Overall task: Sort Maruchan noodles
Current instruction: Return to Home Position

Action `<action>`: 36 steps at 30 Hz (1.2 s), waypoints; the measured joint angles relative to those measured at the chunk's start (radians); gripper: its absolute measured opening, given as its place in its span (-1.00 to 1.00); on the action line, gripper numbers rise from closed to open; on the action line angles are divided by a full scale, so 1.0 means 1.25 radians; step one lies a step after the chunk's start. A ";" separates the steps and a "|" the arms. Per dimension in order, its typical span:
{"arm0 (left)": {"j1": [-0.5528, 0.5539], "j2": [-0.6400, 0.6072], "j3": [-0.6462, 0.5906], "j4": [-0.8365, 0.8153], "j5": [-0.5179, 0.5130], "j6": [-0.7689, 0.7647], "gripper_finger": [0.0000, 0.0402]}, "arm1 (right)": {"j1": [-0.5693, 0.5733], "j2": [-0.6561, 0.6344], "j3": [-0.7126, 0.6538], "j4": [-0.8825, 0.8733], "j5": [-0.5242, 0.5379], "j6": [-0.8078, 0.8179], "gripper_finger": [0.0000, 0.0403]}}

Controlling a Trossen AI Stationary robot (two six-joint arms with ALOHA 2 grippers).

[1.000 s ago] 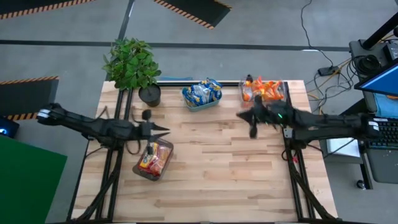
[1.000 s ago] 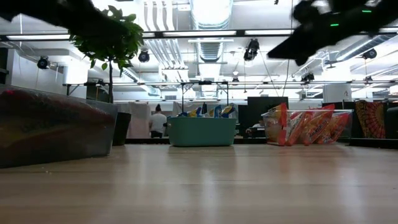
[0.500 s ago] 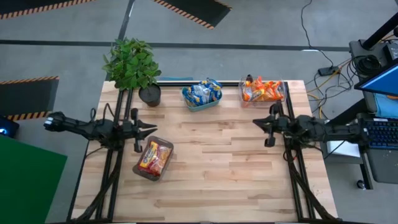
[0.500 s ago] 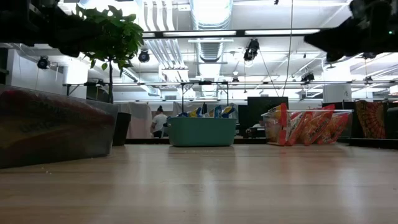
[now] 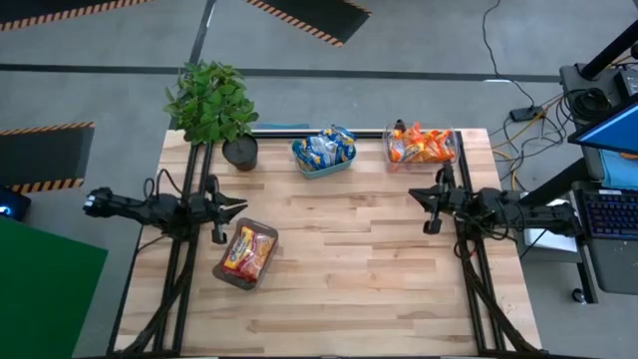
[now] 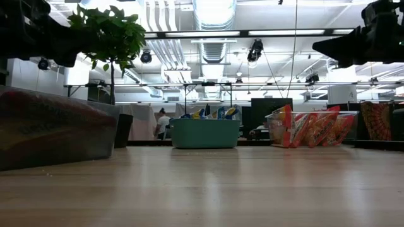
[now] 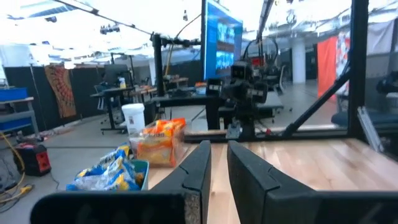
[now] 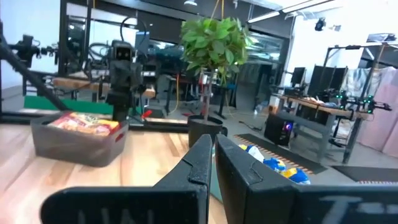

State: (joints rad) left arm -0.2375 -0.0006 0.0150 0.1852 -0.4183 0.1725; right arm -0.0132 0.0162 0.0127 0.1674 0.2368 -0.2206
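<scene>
Noodle packets (image 5: pixel 249 251) inside 3 bins (image 5: pixel 227 279)

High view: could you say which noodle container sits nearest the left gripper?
The dark plastic bin of red packets, beside the left gripper; the teal tray and clear bin stand farther.

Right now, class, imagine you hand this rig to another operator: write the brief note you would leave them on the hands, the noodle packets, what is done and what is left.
Left hand: shut, empty, above the table's left side, beside the dark bin.
Right hand: shut, empty, above the table's right side, in front of the clear bin.
Packets: blue packets in the teal tray; orange packets in the clear bin; red packets in the dark bin.
Done: sorting by colour looks complete; no packet shows loose on the table.
Left: probably only parking the arms.
</scene>
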 joint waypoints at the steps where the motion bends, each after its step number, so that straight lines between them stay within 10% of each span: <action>1: 0.000 0.001 -0.004 0.000 -0.003 -0.002 -0.82 | 0.000 0.000 0.000 0.001 0.001 0.001 -0.94; 6: 0.000 0.003 -0.004 0.006 -0.035 -0.020 -0.82 | 0.000 0.000 -0.001 0.001 0.002 0.006 -0.94; 16: 0.000 0.004 0.001 0.001 -0.421 -0.059 -0.82 | 0.000 0.021 -0.001 -0.005 0.000 0.146 -0.94; 36: 0.000 0.012 0.003 0.000 -0.427 -0.059 -0.82 | 0.000 0.021 -0.001 -0.005 0.000 0.252 -0.94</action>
State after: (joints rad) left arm -0.2375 0.0143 0.0185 0.1852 -0.9516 0.0982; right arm -0.0132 0.0425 0.0120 0.1616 0.2371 0.0948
